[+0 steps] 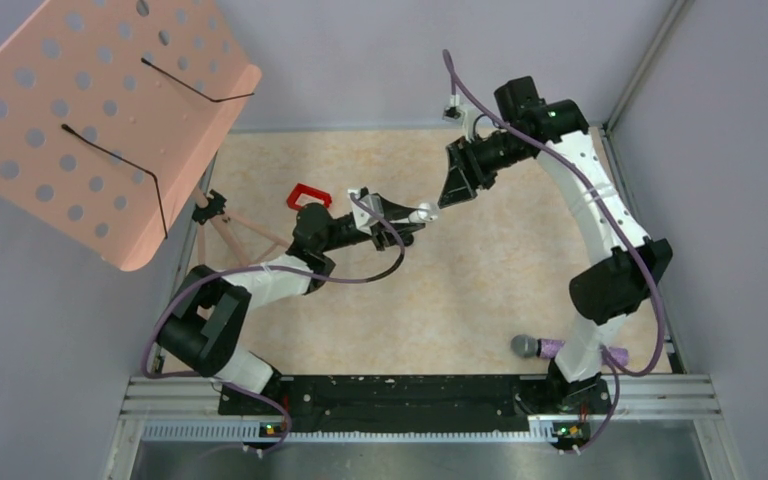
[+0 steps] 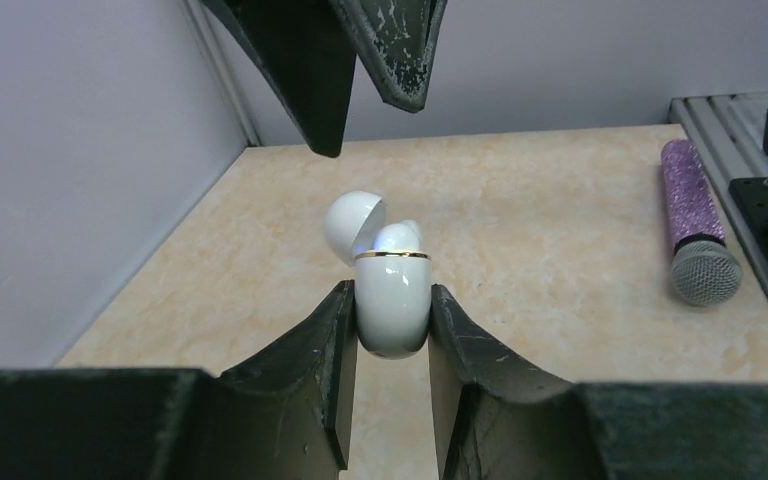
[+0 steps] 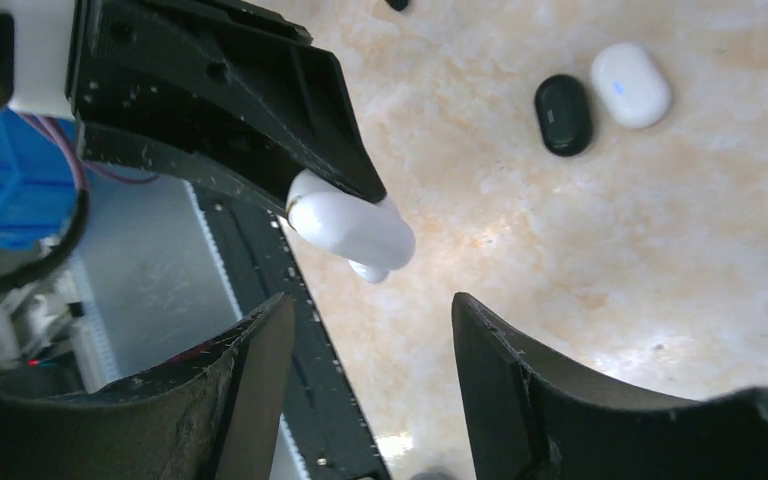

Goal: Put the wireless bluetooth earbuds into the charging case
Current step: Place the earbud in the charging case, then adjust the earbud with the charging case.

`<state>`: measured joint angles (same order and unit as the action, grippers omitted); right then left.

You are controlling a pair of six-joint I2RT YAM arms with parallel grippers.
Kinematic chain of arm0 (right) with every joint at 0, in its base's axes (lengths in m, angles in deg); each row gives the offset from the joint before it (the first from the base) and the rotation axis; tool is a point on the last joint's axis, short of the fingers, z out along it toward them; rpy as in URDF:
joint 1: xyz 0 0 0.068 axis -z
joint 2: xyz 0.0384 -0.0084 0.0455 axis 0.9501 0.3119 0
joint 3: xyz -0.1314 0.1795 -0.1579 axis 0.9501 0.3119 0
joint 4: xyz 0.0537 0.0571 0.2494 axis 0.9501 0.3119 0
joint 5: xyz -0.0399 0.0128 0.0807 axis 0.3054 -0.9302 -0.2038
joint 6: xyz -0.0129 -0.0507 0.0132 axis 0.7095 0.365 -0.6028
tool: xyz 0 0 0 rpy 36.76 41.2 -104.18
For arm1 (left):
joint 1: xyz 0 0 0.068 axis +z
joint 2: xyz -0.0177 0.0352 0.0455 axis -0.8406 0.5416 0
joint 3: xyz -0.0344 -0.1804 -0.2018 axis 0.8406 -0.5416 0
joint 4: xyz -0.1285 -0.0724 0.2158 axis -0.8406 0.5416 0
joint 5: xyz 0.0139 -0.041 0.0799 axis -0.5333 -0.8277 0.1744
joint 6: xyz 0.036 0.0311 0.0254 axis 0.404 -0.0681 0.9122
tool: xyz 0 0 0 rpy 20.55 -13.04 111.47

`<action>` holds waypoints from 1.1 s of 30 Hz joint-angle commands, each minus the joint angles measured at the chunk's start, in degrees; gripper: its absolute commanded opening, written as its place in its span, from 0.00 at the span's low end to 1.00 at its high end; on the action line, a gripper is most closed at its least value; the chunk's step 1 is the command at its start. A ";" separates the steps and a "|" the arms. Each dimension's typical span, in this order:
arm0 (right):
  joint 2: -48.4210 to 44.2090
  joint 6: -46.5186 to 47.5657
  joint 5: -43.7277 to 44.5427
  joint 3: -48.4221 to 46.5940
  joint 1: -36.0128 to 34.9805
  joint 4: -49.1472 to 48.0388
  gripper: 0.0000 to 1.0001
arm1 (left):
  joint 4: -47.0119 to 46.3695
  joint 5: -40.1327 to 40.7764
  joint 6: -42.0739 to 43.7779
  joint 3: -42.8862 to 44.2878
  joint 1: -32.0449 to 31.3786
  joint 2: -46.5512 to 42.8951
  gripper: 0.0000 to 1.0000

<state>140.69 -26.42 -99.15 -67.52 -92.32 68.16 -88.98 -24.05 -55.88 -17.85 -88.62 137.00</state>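
While our left gripper [image 1: 410, 217] clamps the white charging case [image 2: 392, 312] above the table, its lid [image 2: 352, 226] tipped open, one white earbud [image 2: 398, 237] pokes above the rim. Just beyond, to the right, our right gripper [image 3: 370, 322] stands wide and empty. The case's long axis points toward it, so we judge it is the one to press.
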 commanded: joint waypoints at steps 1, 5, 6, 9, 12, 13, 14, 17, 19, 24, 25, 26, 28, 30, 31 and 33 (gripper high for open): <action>-7.67 9.24 1.33 0.45 1.39 -2.95 0.59 | -1.68 -3.22 -7.74 3.52 0.48 -3.72 0.00; -8.99 12.61 -0.14 2.47 1.29 -3.92 0.58 | -2.36 -5.69 -12.20 4.71 0.52 -4.34 0.00; -9.20 13.92 -0.29 2.81 1.27 -3.70 0.58 | -2.37 -6.23 -12.82 4.83 0.56 -4.44 0.00; -10.05 15.46 0.91 4.51 1.14 -4.17 0.58 | -2.03 -7.95 -14.09 5.32 0.55 -5.20 0.00; -10.90 16.72 0.48 5.43 0.46 -4.22 0.59 | -0.92 -8.14 -15.28 5.84 0.64 -5.81 0.00; -11.21 17.03 0.57 5.60 -0.05 -4.11 0.60 | -0.76 -8.44 -15.51 5.97 0.75 -5.94 0.00; -11.67 17.43 1.24 5.92 -0.86 -4.06 0.62 | -0.47 -8.42 -15.62 6.06 0.82 -6.03 0.00; -12.69 18.88 2.69 7.16 -3.85 -3.91 0.63 | 0.32 -8.23 -16.53 6.53 0.82 -6.04 0.00; -12.93 19.16 2.94 7.85 -5.22 -4.03 0.63 | 0.52 -8.63 -16.84 6.80 0.81 -6.05 0.00; -12.92 18.80 3.11 8.27 -6.36 -4.64 0.62 | 1.06 -9.16 -16.88 6.81 0.83 -6.44 0.00; -12.89 18.35 3.40 8.27 -6.38 -4.93 0.62 | 1.11 -9.17 -16.87 6.86 0.80 -6.47 0.00; -12.88 17.93 3.76 8.26 -6.37 -5.23 0.61 | 1.15 -9.26 -16.76 6.80 0.79 -6.59 0.00; -12.82 17.43 4.75 8.34 -6.32 -5.72 0.60 | 1.10 -9.59 -16.34 6.73 0.81 -6.77 0.00; -12.59 17.34 5.63 8.49 -6.32 -5.83 0.60 | 1.11 -10.00 -16.05 6.75 0.81 -6.74 0.00; -12.44 17.26 6.01 8.53 -6.36 -5.81 0.59 | 1.09 -10.21 -15.89 6.75 0.83 -6.75 0.00; -12.12 16.35 6.80 8.77 -6.32 -6.46 0.58 | 1.07 -10.85 -15.53 6.79 0.83 -6.82 0.00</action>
<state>130.46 -9.11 -93.82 -59.21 -98.46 64.21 -86.10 -33.08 -71.99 -13.22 -87.99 132.80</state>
